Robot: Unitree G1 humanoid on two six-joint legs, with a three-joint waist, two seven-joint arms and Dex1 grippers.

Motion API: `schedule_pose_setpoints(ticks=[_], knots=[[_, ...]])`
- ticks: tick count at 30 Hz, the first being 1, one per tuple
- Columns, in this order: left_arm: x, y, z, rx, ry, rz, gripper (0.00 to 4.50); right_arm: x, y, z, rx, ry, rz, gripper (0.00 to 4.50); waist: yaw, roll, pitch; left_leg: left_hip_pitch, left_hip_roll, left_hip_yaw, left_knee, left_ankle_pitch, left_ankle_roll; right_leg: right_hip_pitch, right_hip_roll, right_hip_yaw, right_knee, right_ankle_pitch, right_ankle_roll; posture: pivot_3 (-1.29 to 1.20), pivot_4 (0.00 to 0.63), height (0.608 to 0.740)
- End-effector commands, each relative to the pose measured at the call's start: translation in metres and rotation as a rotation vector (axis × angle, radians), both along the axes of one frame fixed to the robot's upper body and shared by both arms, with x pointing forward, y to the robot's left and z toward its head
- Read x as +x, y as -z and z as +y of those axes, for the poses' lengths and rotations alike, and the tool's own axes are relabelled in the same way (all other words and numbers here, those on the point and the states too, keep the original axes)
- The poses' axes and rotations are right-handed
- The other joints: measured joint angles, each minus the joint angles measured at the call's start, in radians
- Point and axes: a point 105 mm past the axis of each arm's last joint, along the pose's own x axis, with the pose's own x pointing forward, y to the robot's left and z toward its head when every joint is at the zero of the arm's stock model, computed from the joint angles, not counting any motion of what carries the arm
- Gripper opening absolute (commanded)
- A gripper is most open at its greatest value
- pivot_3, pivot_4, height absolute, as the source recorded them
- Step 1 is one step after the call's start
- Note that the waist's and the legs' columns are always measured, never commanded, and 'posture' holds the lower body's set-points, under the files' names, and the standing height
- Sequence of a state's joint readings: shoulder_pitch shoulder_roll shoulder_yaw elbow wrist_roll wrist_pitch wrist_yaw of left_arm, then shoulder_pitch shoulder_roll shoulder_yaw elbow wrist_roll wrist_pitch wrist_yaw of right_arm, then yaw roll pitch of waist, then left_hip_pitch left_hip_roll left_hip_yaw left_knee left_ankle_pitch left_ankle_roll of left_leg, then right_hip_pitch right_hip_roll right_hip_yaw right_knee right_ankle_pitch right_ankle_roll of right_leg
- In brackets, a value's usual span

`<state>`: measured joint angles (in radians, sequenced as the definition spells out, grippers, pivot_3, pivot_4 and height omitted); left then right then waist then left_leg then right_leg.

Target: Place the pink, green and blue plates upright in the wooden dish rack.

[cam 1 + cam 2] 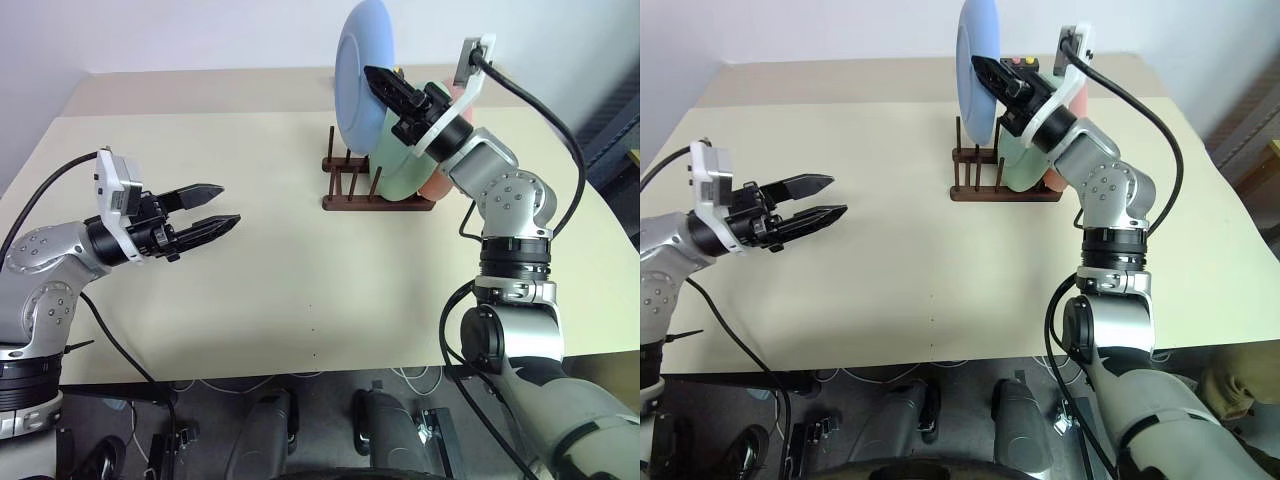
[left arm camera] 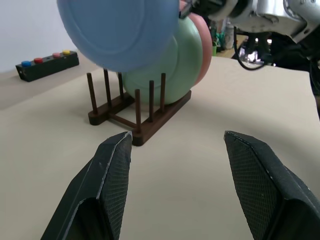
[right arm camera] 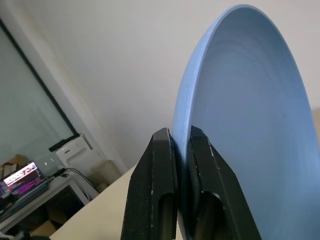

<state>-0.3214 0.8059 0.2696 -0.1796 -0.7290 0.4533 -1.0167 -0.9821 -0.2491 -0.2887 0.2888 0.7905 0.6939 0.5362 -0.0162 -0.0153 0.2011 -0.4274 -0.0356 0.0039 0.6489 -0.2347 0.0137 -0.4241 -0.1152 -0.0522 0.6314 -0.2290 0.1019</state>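
Observation:
My right gripper (image 1: 373,76) is shut on the rim of the light-blue plate (image 1: 356,60), holding it upright in the air just above the left end of the wooden dish rack (image 1: 349,197). The right wrist view shows both fingers (image 3: 160,165) pinching the blue rim (image 3: 250,100). The mint-green plate (image 1: 400,172) stands upright between the pegs, and the pink plate (image 1: 440,186) stands behind it at the rack's right end. Far to the left, my left gripper (image 1: 229,204) hovers open over the table with nothing between its fingers, pointing toward the rack (image 2: 137,117).
The beige table (image 1: 300,290) stretches between the left gripper and the rack. A black box with coloured buttons (image 2: 47,62) lies at the far side of the table behind the rack. The table's front edge runs close to my arms.

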Motion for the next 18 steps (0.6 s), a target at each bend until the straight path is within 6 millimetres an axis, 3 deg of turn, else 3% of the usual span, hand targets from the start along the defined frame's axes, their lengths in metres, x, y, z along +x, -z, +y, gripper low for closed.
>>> schedule_pose_setpoints(ticks=[1, 12, 18], knots=[[0.001, -0.016, 0.009, 0.004, -0.059, -0.095, 2.99, -0.005, -0.008, 0.0, 0.023, -0.011, -0.03, 0.0, 0.0, 0.0, 0.0, 0.0, 0.0, 0.0, 0.0, 0.0, 0.0, 0.0, 0.0, 0.0, 0.0, 0.0, 0.0, 0.0, 0.15, 0.735], [-0.001, -0.021, 0.011, -0.028, -0.074, -0.108, 2.99, -0.001, 0.008, -0.004, 0.031, 0.003, 0.03, 0.0, 0.0, 0.0, 0.0, 0.0, 0.0, 0.0, 0.0, 0.0, 0.0, 0.0, 0.0, 0.0, 0.0, 0.0, 0.0, 0.0, 0.15, 0.735], [0.0, -0.022, 0.01, -0.044, -0.074, -0.11, 2.99, -0.005, -0.014, -0.003, 0.085, -0.01, 0.002, 0.0, 0.0, 0.0, 0.0, 0.0, 0.0, 0.0, 0.0, 0.0, 0.0, 0.0, 0.0, 0.0, 0.0, 0.0, 0.0, 0.0, 0.15, 0.735]])
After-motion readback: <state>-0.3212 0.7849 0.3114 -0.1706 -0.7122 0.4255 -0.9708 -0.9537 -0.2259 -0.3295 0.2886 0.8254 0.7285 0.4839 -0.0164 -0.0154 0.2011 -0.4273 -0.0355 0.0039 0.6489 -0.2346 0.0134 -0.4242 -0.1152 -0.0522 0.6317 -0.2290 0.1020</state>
